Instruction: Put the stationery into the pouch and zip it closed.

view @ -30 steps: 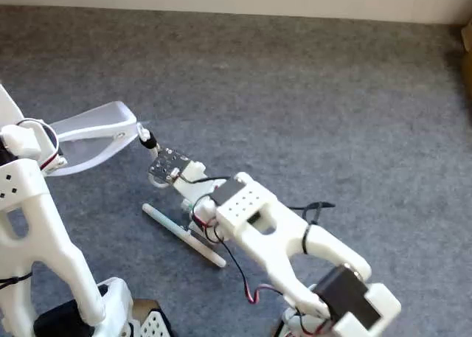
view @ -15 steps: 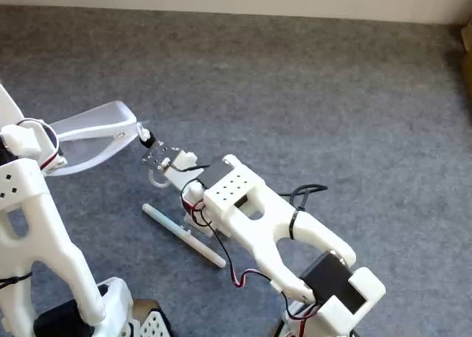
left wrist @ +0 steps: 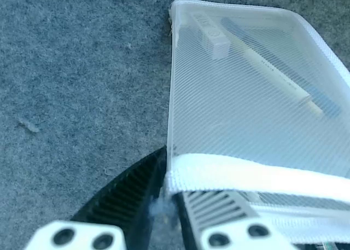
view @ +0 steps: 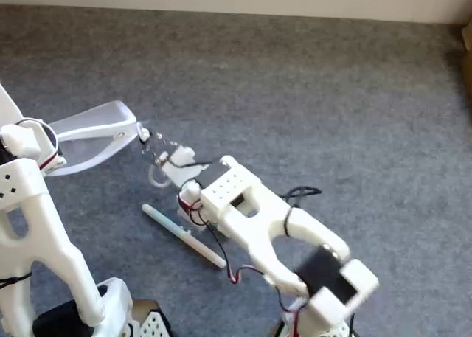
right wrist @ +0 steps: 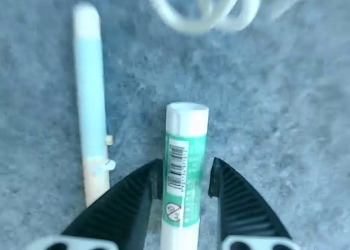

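A translucent mesh pouch [view: 94,136] hangs above the carpet, and my left gripper [left wrist: 169,173] is shut on its zipper edge. Inside the pouch [left wrist: 246,91] lie a pen [left wrist: 273,77] and a small white block [left wrist: 212,38]. My right gripper [right wrist: 186,167] is part open around a green-and-white glue stick [right wrist: 184,168], which points forward. In the high view this gripper [view: 157,154] sits just off the pouch's right end. A light-blue and white pen [view: 184,235] lies on the carpet beside the right arm; it is the pen [right wrist: 90,102] next to the glue stick.
A white cord loop [right wrist: 202,12] lies on the grey carpet [view: 317,101] just ahead of the glue stick, by the pouch's end. The left arm's white base [view: 44,234] stands at the near left. The carpet is open to the right and far side.
My right arm has opened its gripper and moved slightly toward the pouch's right end. The left arm, the pouch and the pen on the carpet have stayed put.
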You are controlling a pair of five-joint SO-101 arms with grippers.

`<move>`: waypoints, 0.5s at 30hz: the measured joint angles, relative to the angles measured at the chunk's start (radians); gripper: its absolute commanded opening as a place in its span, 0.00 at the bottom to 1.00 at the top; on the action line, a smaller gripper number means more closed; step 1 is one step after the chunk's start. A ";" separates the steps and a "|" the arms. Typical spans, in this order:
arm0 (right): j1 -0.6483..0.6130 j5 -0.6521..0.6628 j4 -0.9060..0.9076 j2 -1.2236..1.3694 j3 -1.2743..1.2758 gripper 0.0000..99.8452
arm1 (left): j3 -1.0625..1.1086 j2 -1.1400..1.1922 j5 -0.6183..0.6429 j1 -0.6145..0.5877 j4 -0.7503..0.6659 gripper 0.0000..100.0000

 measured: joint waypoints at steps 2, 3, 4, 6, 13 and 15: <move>0.000 0.000 -0.002 0.046 -0.002 0.14 | 0.000 0.000 0.000 0.000 0.000 0.01; 0.000 0.000 -0.002 0.054 -0.005 0.14 | 0.000 0.000 0.000 0.000 0.000 0.01; 0.000 0.000 -0.002 0.063 -0.012 0.14 | 0.000 0.000 0.000 0.000 0.000 0.01; 0.003 0.000 -0.002 0.069 -0.020 0.10 | 0.000 0.000 0.000 0.000 0.000 0.01; 0.008 -0.002 -0.009 0.069 -0.021 0.01 | 0.000 0.000 0.000 0.000 0.000 0.01; 0.008 -0.002 -0.011 0.069 -0.021 0.01 | 0.000 0.000 0.000 0.000 0.000 0.01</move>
